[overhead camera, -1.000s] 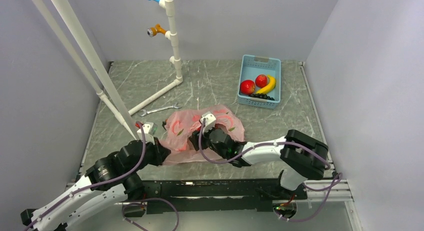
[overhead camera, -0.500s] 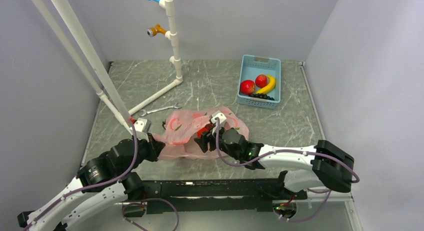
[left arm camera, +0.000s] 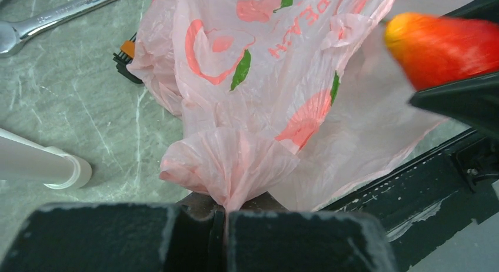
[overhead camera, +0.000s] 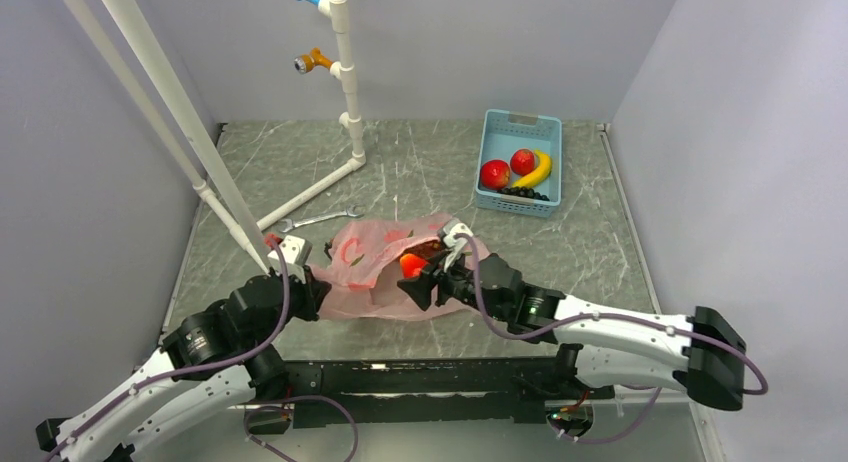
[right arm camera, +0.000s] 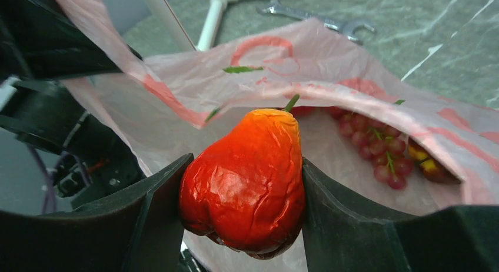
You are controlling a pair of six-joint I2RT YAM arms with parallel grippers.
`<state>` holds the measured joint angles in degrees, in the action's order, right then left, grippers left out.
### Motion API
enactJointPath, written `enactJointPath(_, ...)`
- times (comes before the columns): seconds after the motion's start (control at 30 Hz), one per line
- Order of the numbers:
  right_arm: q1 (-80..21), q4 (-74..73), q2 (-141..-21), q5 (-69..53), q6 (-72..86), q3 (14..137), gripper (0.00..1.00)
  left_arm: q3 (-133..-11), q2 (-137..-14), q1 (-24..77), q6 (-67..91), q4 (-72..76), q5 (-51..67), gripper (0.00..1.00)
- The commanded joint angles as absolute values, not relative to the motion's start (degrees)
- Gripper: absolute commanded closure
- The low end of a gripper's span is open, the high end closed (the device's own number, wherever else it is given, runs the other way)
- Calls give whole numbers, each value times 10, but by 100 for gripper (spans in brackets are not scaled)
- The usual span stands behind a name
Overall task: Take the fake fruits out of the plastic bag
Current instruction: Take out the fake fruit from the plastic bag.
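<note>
The right gripper (overhead camera: 413, 274) is clamped on a red-orange fake pear (right arm camera: 244, 172) at the mouth of the plastic bag (left arm camera: 259, 78). The left gripper (left arm camera: 225, 222) pinches a bunched fold of it, jaws together.

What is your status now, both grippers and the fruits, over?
Left gripper shut on plastic bag corner. Right gripper shut on red-orange fruit, at the bag mouth. Grape bunch inside the bag. Nothing seen blocking the way out.

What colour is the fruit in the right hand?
Fruit: red, orange-yellow near stem; right wrist view.
</note>
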<state>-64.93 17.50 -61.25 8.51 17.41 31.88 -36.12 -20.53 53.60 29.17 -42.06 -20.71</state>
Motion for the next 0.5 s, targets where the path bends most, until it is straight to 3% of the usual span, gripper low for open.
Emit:
enactJointPath(0.0,-648,127,-539,108,169,355,100,-399,-229,537,248,-414,-214,100)
enactJointPath(0.27,-618,67,-519,241,122,451,100,-396,-251,537,224,-399,-203,100)
enactJointPath(0.47,-454,-14,-610,252,171,555,100,-397,-253,537,221,-399,-222,100)
